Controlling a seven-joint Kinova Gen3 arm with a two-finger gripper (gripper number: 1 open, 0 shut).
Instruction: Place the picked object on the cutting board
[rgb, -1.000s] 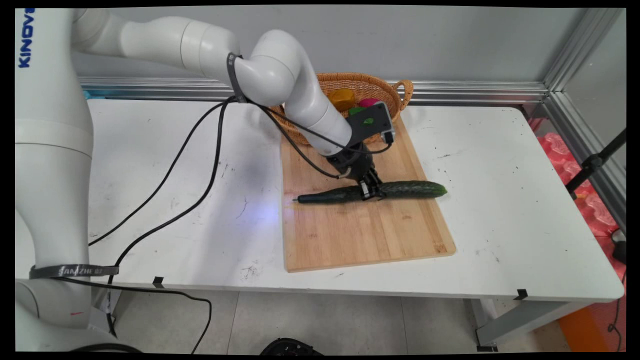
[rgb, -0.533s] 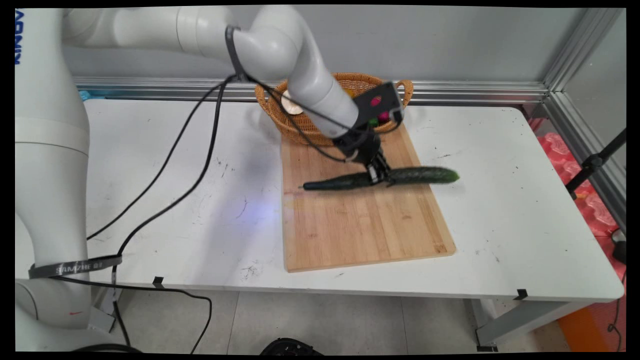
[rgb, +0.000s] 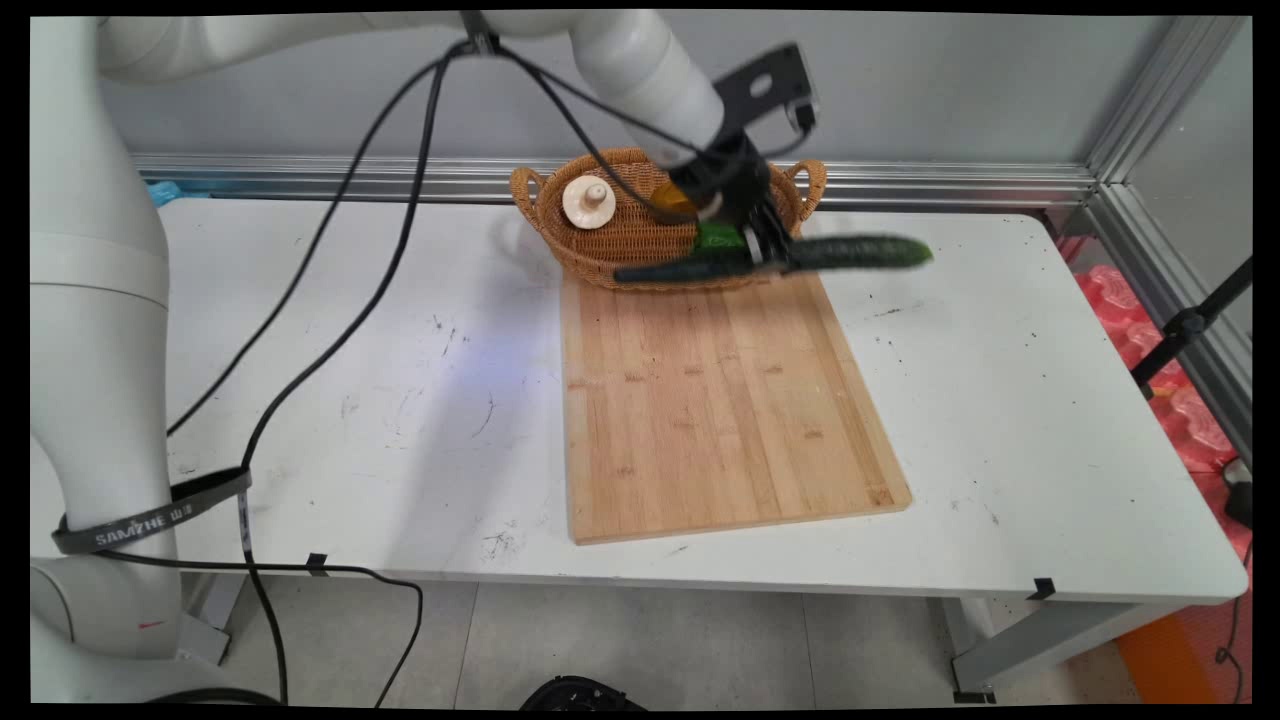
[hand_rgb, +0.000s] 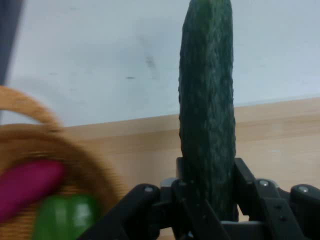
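Gripping cucumber (rgb: 800, 256) | fingers (hand_rgb: 186, 185) closed | basket (rgb: 620, 235) partly hidden

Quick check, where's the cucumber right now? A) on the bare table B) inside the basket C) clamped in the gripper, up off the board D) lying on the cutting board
C: the gripper is shut on the cucumber mid-length, holding it level in the air beside the basket, with the cutting board bare.

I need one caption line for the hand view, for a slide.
The hand grips a dark green cucumber above a wooden board, a wicker basket beside it.
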